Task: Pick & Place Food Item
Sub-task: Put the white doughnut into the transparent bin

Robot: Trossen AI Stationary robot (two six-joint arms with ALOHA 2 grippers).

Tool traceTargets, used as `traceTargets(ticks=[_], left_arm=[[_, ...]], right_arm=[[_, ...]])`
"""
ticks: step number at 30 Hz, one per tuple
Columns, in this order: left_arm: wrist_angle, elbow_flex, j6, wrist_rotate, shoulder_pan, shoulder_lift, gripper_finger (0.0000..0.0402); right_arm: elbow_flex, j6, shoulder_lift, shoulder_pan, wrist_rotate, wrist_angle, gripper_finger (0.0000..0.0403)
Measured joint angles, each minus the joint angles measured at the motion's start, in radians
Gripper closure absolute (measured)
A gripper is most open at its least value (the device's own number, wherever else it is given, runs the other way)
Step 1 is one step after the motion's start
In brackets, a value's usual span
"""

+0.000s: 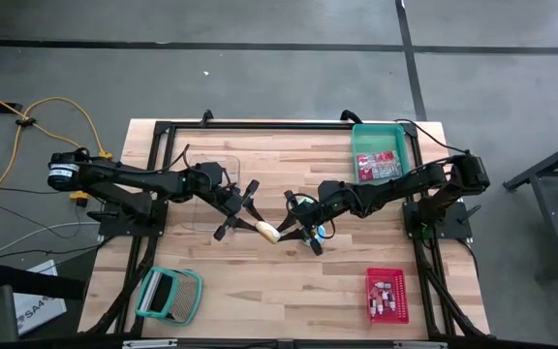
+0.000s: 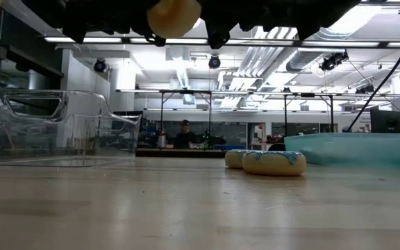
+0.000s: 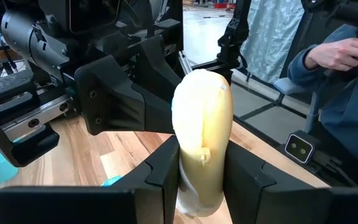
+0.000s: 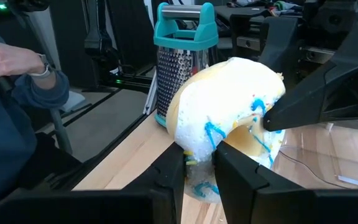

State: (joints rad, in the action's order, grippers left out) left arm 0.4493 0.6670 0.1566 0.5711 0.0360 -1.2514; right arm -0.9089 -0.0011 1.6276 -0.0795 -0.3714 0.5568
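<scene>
A clear plastic tub [image 1: 201, 184] sits left, a teal bin [image 1: 381, 153] far right, a grater [image 1: 170, 295] near left, a red tray [image 1: 387, 295] near right.

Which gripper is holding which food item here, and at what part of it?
Left gripper clamps the white-iced donut across its lower end. Right gripper pinches the same white-iced donut with blue drizzle by its lower edge.
</scene>
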Motion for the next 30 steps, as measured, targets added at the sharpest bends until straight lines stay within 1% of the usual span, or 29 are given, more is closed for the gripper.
traceTargets(ticks=[16,19,26,30], left_arm=[[-0.001,0.0,0.0,0.001,0.0,0.0,0.0306],[-0.001,0.0,0.0,0.001,0.0,0.0,0.0306],[-0.001,0.0,0.0,0.001,0.0,0.0,0.0306],[-0.004,0.0,0.0,0.002,0.0,0.0,0.0306]], right_arm=[[0.0,0.008,0.0,0.001,-0.021,-0.007,0.0329],[0.0,0.008,0.0,0.001,-0.022,-0.007,0.0313],[0.0,0.009,0.0,0.001,-0.02,-0.007,0.0245],[0.0,0.009,0.0,0.001,-0.02,-0.007,0.0222]])
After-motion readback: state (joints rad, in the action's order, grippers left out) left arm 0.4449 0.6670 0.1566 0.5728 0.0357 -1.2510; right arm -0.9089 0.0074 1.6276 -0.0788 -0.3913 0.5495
